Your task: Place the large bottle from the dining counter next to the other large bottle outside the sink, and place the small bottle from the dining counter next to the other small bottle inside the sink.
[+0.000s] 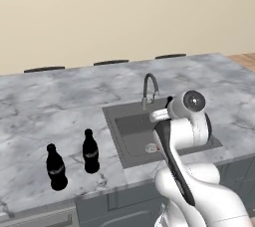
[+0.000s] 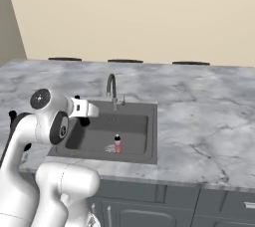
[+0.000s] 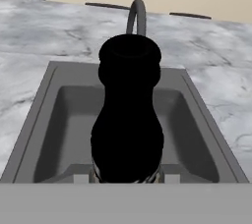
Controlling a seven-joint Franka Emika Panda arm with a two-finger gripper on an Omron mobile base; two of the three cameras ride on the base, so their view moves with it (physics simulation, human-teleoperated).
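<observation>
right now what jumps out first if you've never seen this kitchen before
A black bottle looms in the hand view, held in the jaws above the dark sink. Two black bottles stand together on the marble counter left of the sink, and a small red bottle stands upright on the basin floor.

Looks like a kitchen, rendered not real. Big grey-white marble-veined counter with a dark recessed sink set into it and a curved gooseneck faucet at the rim. Dark grey cabinet fronts run below, plain beige wall behind.
</observation>
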